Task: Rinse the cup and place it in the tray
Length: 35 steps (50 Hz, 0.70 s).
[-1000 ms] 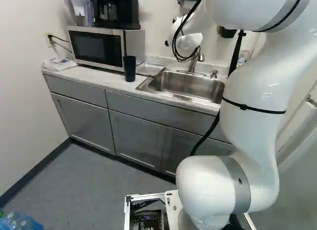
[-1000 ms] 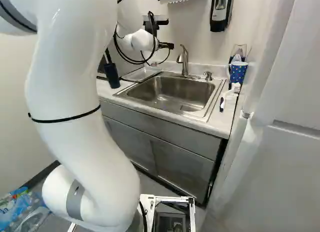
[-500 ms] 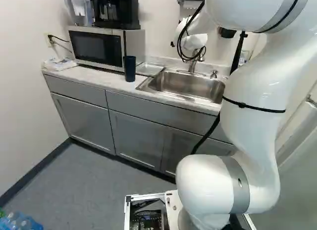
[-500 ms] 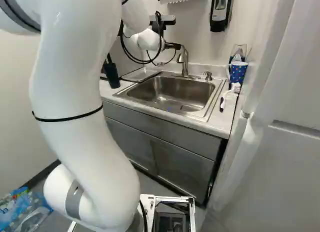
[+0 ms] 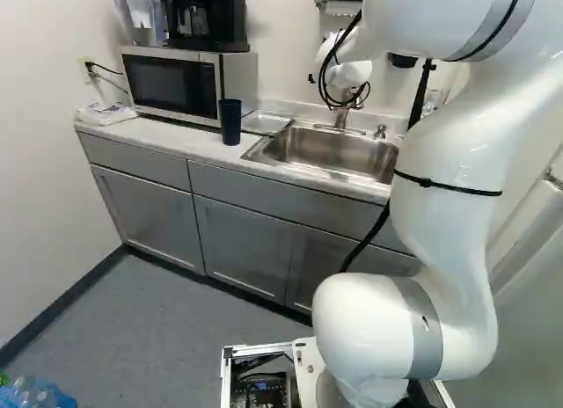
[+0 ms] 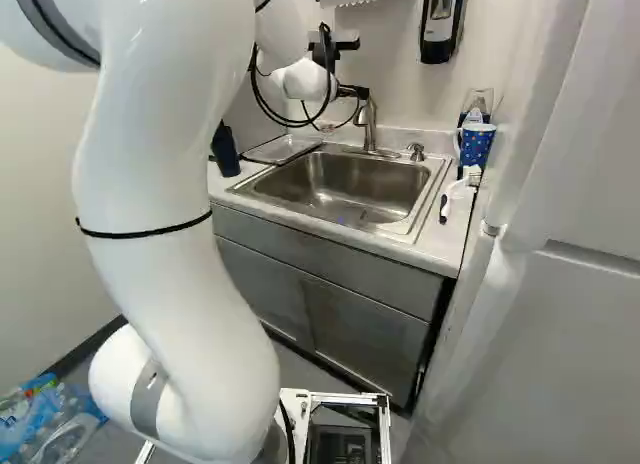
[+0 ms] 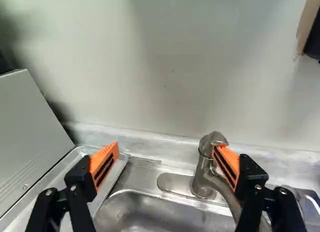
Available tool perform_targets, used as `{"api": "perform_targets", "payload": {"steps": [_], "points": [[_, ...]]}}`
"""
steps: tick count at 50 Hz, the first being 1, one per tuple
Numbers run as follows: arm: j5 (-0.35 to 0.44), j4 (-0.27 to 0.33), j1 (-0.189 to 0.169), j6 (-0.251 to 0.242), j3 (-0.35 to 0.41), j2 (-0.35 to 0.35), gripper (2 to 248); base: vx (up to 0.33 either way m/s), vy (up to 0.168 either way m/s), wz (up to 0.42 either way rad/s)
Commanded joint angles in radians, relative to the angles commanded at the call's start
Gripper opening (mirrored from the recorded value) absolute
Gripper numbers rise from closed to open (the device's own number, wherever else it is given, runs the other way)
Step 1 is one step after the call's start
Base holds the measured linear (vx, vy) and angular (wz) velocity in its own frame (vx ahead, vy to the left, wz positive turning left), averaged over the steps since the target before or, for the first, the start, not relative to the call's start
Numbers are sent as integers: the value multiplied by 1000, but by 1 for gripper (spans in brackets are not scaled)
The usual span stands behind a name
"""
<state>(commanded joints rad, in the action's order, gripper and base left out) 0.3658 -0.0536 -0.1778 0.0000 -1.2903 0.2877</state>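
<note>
Standing spread near the faucet (image 7: 202,175), the tool (image 7: 166,147) should probably nudge it lightly, one-sided, without squeezing; the dark cup (image 6: 226,152) stands on the counter (image 6: 452,246), at ten o'clock from the sink (image 6: 312,184) in the right base view.

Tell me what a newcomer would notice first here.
The big white arm dominates, right of the middle in the left base view. Beyond it, a steel sink is set into the counter. In the wrist view, orange pads mark the open gripper, one beside the faucet.
</note>
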Motion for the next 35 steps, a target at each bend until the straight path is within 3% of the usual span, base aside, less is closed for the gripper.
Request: {"api": "perform_targets", "payload": {"steps": [35], "points": [[76, 0, 3, 0, -47, 41, 247, 0, 0, 0]]}}
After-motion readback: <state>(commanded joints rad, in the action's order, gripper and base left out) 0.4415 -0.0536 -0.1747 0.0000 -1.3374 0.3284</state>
